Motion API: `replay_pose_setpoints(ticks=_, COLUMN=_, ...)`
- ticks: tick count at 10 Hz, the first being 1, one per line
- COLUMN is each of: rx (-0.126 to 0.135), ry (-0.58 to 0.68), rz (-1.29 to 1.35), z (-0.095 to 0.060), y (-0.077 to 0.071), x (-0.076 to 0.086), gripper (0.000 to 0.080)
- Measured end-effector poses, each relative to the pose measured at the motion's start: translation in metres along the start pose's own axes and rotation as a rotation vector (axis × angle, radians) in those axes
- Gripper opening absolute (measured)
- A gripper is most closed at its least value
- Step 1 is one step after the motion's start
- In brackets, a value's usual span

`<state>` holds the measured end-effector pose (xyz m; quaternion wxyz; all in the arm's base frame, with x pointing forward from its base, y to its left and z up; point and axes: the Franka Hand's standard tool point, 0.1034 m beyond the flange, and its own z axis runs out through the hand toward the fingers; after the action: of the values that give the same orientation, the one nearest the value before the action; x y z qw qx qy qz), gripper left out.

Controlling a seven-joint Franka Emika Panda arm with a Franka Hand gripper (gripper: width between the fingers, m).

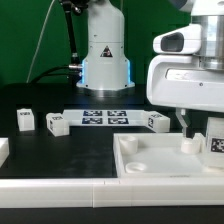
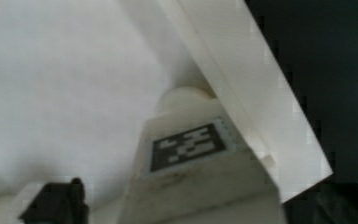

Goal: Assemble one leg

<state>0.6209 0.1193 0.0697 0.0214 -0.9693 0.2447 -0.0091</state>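
**White leg at the slab corner, seating unconfirmed**

Exterior view. Black bench (image 1: 60,145), robot base (image 1: 105,60) at 12 o'clock. Large white slab (image 1: 160,160) lies at 5 o'clock of the frame. One leg (image 1: 213,143) stands upright at the slab's corner, at 4 o'clock, with its tag facing the camera, right under the arm's wrist. Gripper (image 1: 197,125) hangs over that corner. One dark finger (image 1: 184,122) shows on the leg's 9 o'clock side, with a gap between them. Second finger not visible. The gripper is spread around the leg, not clamped on it.

Wrist view. Same leg (image 2: 190,140), tag showing as a black square, lying close along the slab's (image 2: 69,80) edge. Two dark fingertips (image 2: 60,200) in shot, apart from the leg. Picture is soft, so the contact at the leg's foot is not readable.

Elsewhere. Marker board (image 1: 107,118) at bench centre. Two spare legs (image 1: 26,121) (image 1: 57,123) sit at its 9 o'clock and a third spare leg (image 1: 158,121) at its 3 o'clock, all loose on the bench and well apart from the slab.

Progress, as a judgement. The leg is off the bench and at its corner, so fetching and positioning look done. The fastening is what remains to confirm. The corner hole is hidden under the leg, so I cannot say whether it is only resting there or is already turned home. Likely left to do: seat it fully, then release.
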Motion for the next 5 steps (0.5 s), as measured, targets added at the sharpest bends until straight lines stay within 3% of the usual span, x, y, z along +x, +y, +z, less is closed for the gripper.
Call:
replay_pose_setpoints(ticks=4, rx=-0.005, ry=0.012, rz=-0.286, z=-0.0004, y=0.0021, x=0.0034, gripper=0.0649)
replay_pose_setpoints(ticks=5, rx=-0.005, ry=0.012, rz=-0.280, z=-0.0004, y=0.0020, x=0.0034, gripper=0.0557)
